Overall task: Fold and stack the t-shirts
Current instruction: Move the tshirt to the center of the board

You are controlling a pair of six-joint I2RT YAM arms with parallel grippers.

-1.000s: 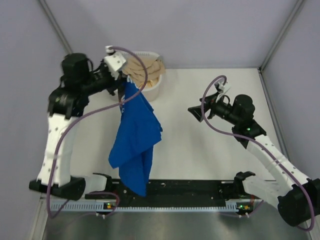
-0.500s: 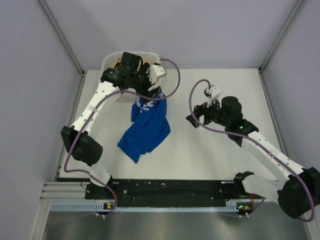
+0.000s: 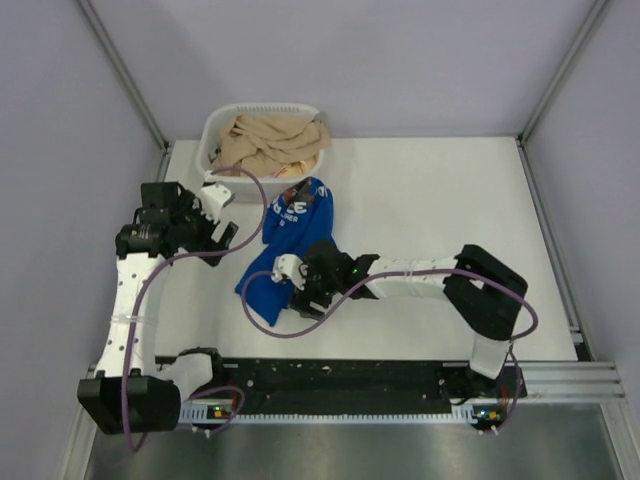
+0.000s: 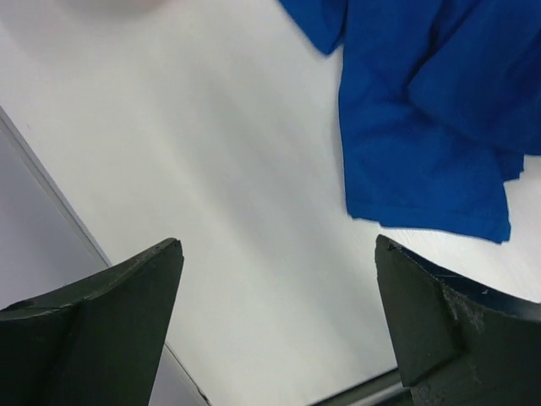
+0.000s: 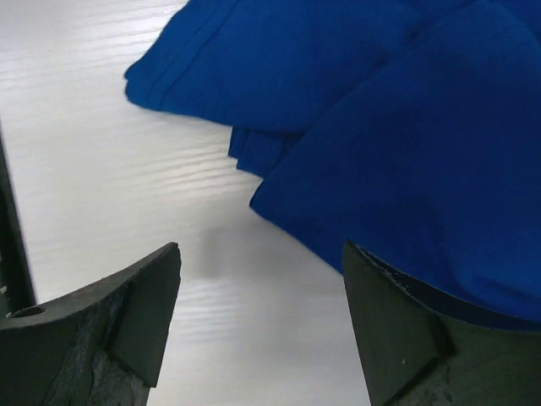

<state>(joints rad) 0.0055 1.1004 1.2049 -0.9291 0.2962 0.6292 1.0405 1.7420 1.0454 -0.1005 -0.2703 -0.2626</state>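
Note:
One royal-blue t-shirt [image 3: 295, 235] lies crumpled on the white table [image 3: 430, 200], its white lettering showing at the far end. My left gripper [image 3: 225, 235] hovers open just left of it with only bare table between its fingers. The left wrist view [image 4: 277, 245] has the t-shirt [image 4: 423, 127] at upper right. My right gripper [image 3: 297, 292] is low over the shirt's near end, also open. In the right wrist view [image 5: 260, 249] the blue cloth [image 5: 406, 127] lies just ahead of the jaws and beside the right finger, with nothing between them.
A white laundry basket [image 3: 212, 135] holding beige cloth [image 3: 270, 142] stands at the back left, just beyond the shirt. A black rail [image 3: 350, 375] runs along the near edge. The left table edge [image 4: 51, 194] lies close to my left gripper.
My left gripper opened and let the shirt drop in a heap, then drew back to the left. My right arm swung across to the shirt's near end, its jaws narrowing a little.

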